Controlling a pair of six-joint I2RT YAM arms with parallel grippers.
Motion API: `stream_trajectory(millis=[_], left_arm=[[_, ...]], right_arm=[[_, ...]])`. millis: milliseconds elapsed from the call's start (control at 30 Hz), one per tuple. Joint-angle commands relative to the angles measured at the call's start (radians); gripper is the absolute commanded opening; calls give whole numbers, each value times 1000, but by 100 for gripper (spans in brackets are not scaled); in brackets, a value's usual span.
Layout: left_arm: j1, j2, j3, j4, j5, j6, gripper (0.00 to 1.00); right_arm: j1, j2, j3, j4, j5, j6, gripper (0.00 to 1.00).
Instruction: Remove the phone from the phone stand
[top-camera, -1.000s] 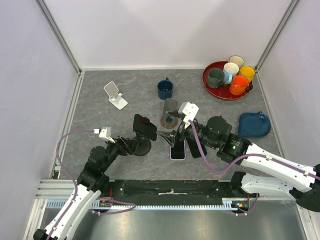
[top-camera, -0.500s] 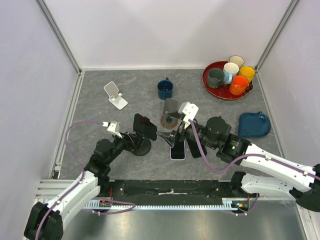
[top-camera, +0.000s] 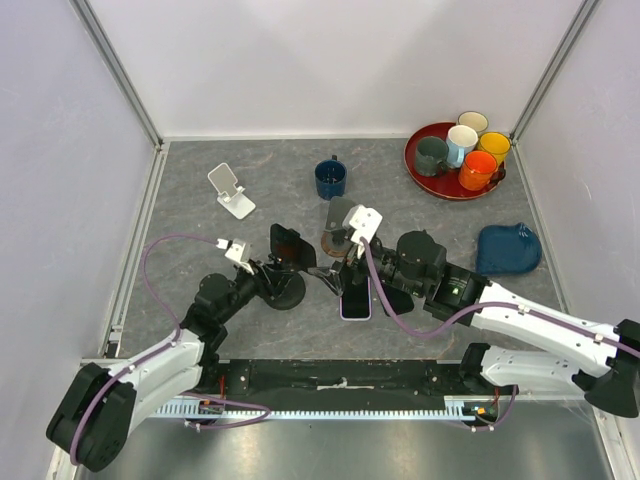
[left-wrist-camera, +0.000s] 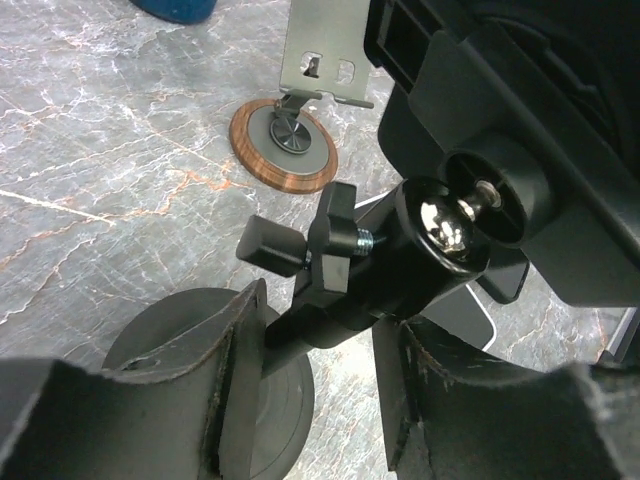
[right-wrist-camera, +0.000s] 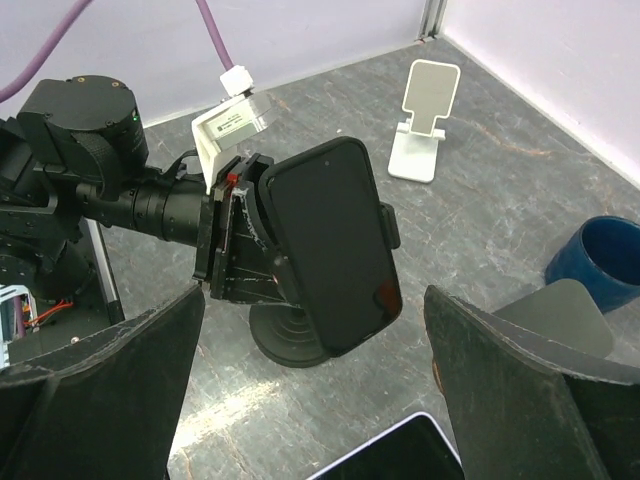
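A black phone (top-camera: 291, 250) is clamped in a black phone stand (top-camera: 286, 291) with a round base, left of centre. In the right wrist view the phone (right-wrist-camera: 335, 245) faces the camera, tilted. My left gripper (top-camera: 268, 282) is open, with its jaws on either side of the stand's stem (left-wrist-camera: 330, 320), well above the base (left-wrist-camera: 200, 340); floor shows between the stem and the right finger. My right gripper (top-camera: 335, 272) is open wide and empty, just right of the phone and facing its screen (right-wrist-camera: 312, 297).
A white-edged phone (top-camera: 355, 298) lies flat under my right gripper. A grey stand on a wooden disc (top-camera: 340, 225) stands behind it. A white stand (top-camera: 230, 190), a blue mug (top-camera: 330, 178), a red tray (top-camera: 412, 165) of mugs and a blue cloth (top-camera: 508, 248) lie farther off.
My left gripper has moved forward and its jaws now stand around the stand's stem. My right gripper has moved only slightly.
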Motion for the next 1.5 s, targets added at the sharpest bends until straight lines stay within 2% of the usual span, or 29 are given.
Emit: stream_trajectory(millis=[0, 33, 67, 267, 300, 367, 433, 700, 867, 1200, 1467], left_arm=[[-43, 46, -61, 144, -11, 33, 44], [-54, 46, -63, 147, -39, 32, 40], [-66, 47, -61, 148, -60, 27, 32], [-183, 79, -63, 188, -237, 2, 16], [-210, 93, -63, 191, -252, 4, 15], [-241, 107, -55, 197, -301, 5, 6], [-301, 134, -52, 196, -377, 7, 3], [-496, 207, -11, 153, -690, -42, 2], [-583, 259, 26, 127, -792, -39, 2], [-608, 265, 23, 128, -838, -54, 2], [-608, 253, 17, 128, -835, -54, 2]], right_arm=[[2, 17, 65, -11, -7, 15, 98], [3, 24, 69, -11, -4, 14, 98], [3, 27, 71, -11, -3, 14, 98], [26, 58, 102, -35, 19, 6, 98], [32, 57, 103, -37, 49, 2, 98], [52, 61, 105, -43, 82, -3, 98], [84, 73, 108, -49, 175, -3, 98], [274, 169, 140, -83, 614, 14, 98], [339, 268, 197, -100, 883, 77, 94], [339, 414, 299, -88, 951, 42, 79], [299, 498, 353, -101, 925, 45, 64]])
